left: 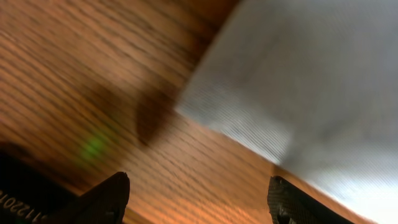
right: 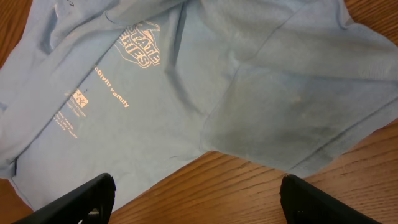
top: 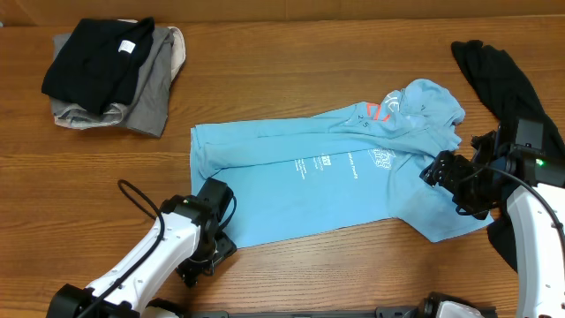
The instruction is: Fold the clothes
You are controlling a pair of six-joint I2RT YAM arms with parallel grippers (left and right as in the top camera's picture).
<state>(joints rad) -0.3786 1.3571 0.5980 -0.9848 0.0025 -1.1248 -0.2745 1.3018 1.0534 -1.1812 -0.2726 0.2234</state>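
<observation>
Left gripper [left: 199, 180], jaws spread and empty, hangs at the near left corner of the light blue T-shirt [top: 327, 185]; right gripper [right: 198, 180], also spread wide, is above its right end. The wooden table [top: 291, 53] carries the T-shirt lying sideways, a black and grey pile [top: 110, 75] behind its left, one black garment [top: 503, 75] beyond its right.

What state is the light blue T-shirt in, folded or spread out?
Mostly spread out: the light blue T-shirt lies lengthwise across the table, print up, rumpled near the collar, not folded into a compact shape.
</observation>
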